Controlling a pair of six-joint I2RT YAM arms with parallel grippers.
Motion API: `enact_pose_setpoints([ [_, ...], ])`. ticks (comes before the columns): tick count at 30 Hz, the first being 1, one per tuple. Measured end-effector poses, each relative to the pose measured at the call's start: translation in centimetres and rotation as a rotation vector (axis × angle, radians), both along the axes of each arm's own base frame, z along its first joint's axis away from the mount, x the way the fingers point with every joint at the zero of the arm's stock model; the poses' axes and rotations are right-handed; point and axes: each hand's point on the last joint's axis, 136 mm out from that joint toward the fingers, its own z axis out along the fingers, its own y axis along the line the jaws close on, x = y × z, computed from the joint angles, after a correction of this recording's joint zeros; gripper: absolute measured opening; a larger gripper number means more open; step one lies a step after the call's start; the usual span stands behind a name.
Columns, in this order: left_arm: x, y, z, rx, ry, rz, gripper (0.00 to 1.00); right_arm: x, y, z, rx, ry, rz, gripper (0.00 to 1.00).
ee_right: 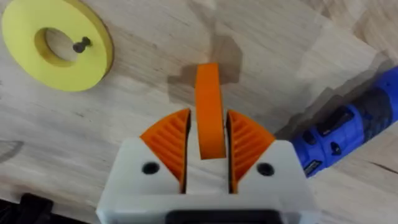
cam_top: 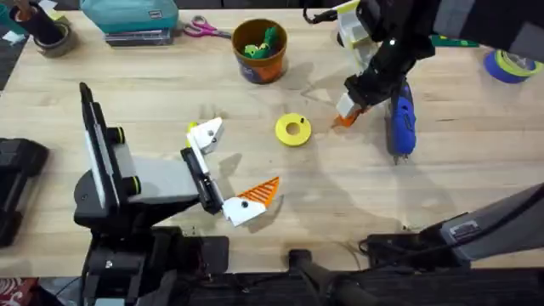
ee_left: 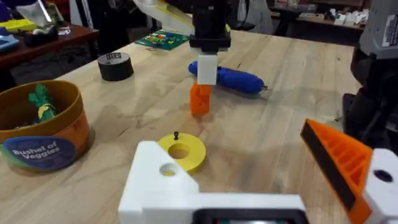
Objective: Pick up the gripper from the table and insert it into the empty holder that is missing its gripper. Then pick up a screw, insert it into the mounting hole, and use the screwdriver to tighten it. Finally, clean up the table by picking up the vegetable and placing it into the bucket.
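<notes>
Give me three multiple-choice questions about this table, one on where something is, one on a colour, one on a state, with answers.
1. Where is the screwdriver?
A. in the bucket
B. lying on the table beside the right hand
C. in the left hand

2. What colour is the ring?
A. yellow
B. green
C. red

3. What is the right hand doing?
A. open, holding nothing
B. shut on the screwdriver
C. closing on the orange gripper

Answers: 1 B, it lies flat on the wood; 2 A, plainly yellow; 3 C, both orange pads are closing in on the wedge's sides.
</notes>
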Motion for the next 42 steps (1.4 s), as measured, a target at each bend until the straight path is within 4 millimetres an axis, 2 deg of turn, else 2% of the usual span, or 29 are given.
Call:
enact_pose_setpoints([
  [1,0.0,0.0,0.0,0.0,0.0,0.0,0.985,0.0,0.0,0.0,0.0,0.0,0.002,0.311],
  [4,0.0,0.0,0.0,0.0,0.0,0.0,0.985,0.0,0.0,0.0,0.001,-0.002,0.005,0.035],
  [5,0.0,0.0,0.0,0.0,0.0,0.0,0.985,0.0,0.0,0.0,0.001,-0.002,0.005,0.015],
  [15,0.0,0.0,0.0,0.0,0.0,0.0,0.985,0.1,0.0,0.1,0.002,-0.006,0.001,0.009],
  [18,0.0,0.0,0.0,0.0,0.0,0.0,0.985,0.3,0.1,0.7,0.012,-0.034,-0.012,0.009],
  [21,0.0,0.0,0.0,0.0,0.001,0.0,0.985,0.4,0.1,2.8,0.034,-0.1,-0.031,0.009],
  [29,0.0,0.0,0.0,0.0,0.0,0.0,0.985,-0.1,0.0,10.8,0.135,-0.357,-0.112,0.009],
  [34,0.0,0.0,0.0,0.0,0.0,0.0,0.986,-0.8,-0.2,14.1,0.191,-0.463,-0.164,0.008],
  [42,0.0,0.0,0.0,0.0,0.001,0.0,0.985,-0.6,-0.1,19.7,0.298,-0.68,-0.196,0.008],
])
